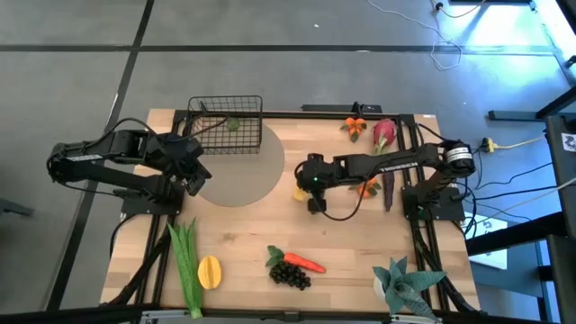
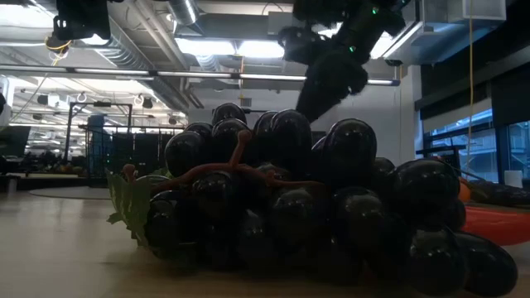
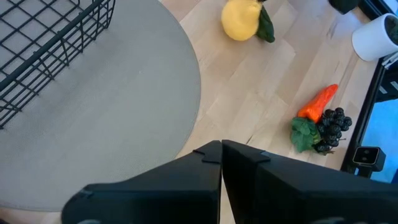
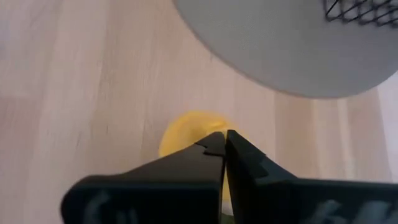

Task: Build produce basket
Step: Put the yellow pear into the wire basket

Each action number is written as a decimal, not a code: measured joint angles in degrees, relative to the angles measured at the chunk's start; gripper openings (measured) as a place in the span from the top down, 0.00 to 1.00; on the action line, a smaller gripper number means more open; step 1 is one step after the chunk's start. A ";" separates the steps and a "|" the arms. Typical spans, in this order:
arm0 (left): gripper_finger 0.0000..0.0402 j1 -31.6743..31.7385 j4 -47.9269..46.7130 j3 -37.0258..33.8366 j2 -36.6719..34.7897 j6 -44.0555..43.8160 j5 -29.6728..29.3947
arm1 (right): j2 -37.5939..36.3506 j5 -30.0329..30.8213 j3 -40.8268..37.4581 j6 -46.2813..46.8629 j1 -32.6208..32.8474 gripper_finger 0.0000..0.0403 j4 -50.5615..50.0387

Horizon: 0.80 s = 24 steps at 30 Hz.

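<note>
The black wire basket (image 1: pixel 225 126) stands on the far part of a round grey mat (image 1: pixel 238 171), and a small green item (image 1: pixel 232 124) shows inside it. My right gripper (image 4: pixel 224 142) is shut and hovers right over a yellow fruit (image 4: pixel 186 132) beside the mat (image 1: pixel 300 192). My left gripper (image 3: pixel 221 149) is shut over the mat's near left edge (image 1: pixel 193 173). The leek (image 1: pixel 184 265), a second yellow fruit (image 1: pixel 209 272), the carrot (image 1: pixel 304 263) and the grapes (image 1: pixel 290 275) lie near the table's near edge. The dragon fruit (image 1: pixel 382 135) and eggplant (image 1: pixel 389 189) lie far right. My right gripper's shut fingertips (image 4: pixel 211 144) point down at the top of the yellow fruit. The fingers themselves cover the spot, so I cannot tell whether they touch it. My left gripper touches nothing.
A blue-green spiky plant (image 1: pixel 405 283) sits at the near right corner. Orange fruits (image 1: pixel 355 126) lie at the far edge, and another orange piece (image 1: pixel 367 187) lies under the right arm. Bare wood shows between the mat and the near produce. The grapes (image 2: pixel 273 199) fill the low view.
</note>
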 joint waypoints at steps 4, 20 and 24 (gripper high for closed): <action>1.00 0.01 -0.02 0.00 -0.01 0.00 -0.02 | -0.19 0.00 6.79 0.60 -0.04 1.00 -4.79; 1.00 0.01 0.00 0.00 -0.01 0.46 -6.27 | -0.29 1.32 28.07 -7.77 -8.82 1.00 -0.42; 1.00 -0.01 0.00 0.00 -0.01 0.45 -8.86 | 0.24 -2.75 28.15 -9.40 -12.50 1.00 9.08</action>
